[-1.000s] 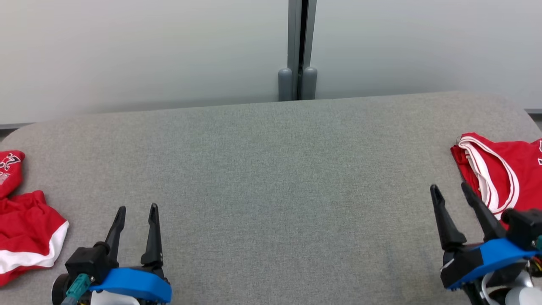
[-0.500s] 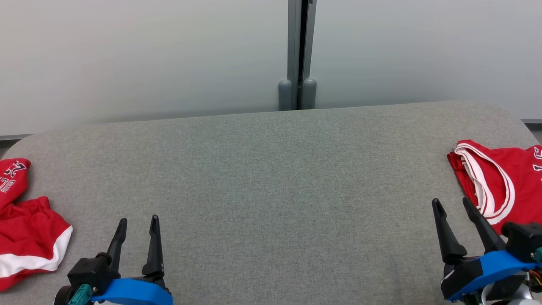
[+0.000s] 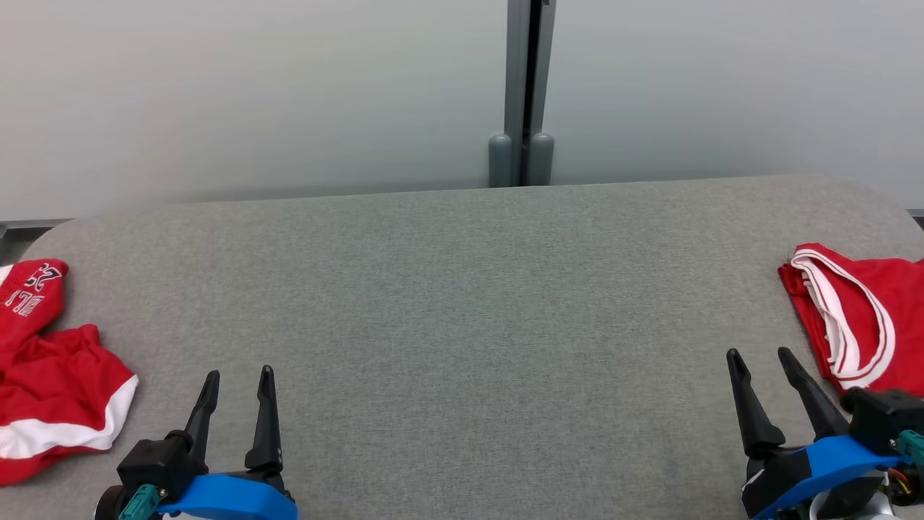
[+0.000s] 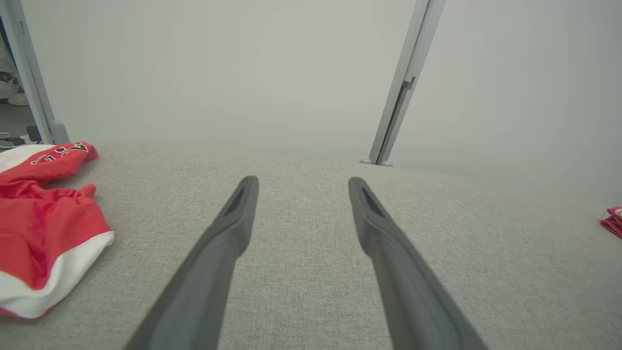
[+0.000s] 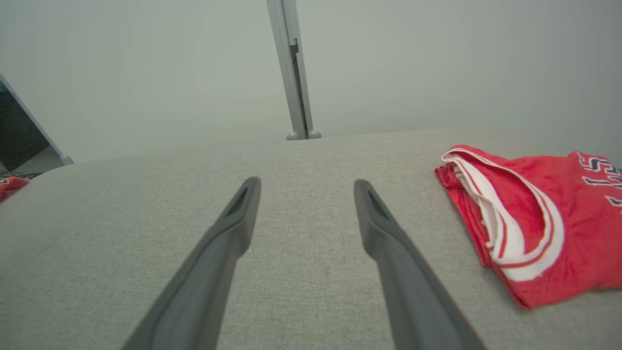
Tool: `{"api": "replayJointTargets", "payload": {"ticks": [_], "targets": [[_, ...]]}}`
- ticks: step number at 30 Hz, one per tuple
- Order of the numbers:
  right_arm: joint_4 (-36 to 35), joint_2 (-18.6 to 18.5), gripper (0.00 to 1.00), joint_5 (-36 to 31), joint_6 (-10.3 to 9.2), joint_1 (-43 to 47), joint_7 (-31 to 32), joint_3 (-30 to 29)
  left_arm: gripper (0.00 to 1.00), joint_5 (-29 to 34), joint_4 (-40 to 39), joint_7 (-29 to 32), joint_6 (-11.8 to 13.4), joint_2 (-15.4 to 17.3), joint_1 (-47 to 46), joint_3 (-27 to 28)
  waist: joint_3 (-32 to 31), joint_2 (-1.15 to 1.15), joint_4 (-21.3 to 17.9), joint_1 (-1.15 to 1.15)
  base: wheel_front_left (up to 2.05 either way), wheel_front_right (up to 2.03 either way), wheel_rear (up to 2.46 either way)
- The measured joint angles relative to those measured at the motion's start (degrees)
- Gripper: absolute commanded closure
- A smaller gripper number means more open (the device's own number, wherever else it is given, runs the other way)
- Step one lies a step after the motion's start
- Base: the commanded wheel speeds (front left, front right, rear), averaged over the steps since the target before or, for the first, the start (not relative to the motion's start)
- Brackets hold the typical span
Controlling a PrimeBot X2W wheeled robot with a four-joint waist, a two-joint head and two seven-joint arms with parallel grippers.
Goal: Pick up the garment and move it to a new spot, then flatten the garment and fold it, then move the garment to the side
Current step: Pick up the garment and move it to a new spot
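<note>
Left tool (image 3: 238, 373) and right tool (image 3: 758, 353) both released, empty, over worktop (image 3: 462, 303); pick-up step looks pending, since crumpled red garment (image 3: 50, 375) lies far left, so left tool likely needs a sideways reach and pinch.

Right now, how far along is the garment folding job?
Looks done: a folded red jersey lies at the right end of the gray table. In hand: nothing; left gripper and right gripper hover open and empty. Left: the crumpled red garment at the left end, not yet flattened or folded.
</note>
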Motion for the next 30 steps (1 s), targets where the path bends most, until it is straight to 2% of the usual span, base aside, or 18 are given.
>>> {"api": "replayJointTargets", "payload": {"ticks": [9, 30], "targets": [[1.32, -0.37, 0.00, 0.41, 0.00, -0.01, -1.16, 1.20, 0.00, 0.71, -0.01, 0.00, -0.47, -0.48, -0.64, 0.21, 0.20, 0.00, 4.82, 0.00, 0.00, 0.00, 0.00], [4.48, -0.36, 0.00, -0.18, 0.00, -0.96, -3.04, 3.33, 0.00, 1.54, -0.09, -0.01, -0.81, -0.60, -0.69, 0.94, 1.31, 0.00, 24.50, 0.00, 0.00, 0.00, 0.00]]}}
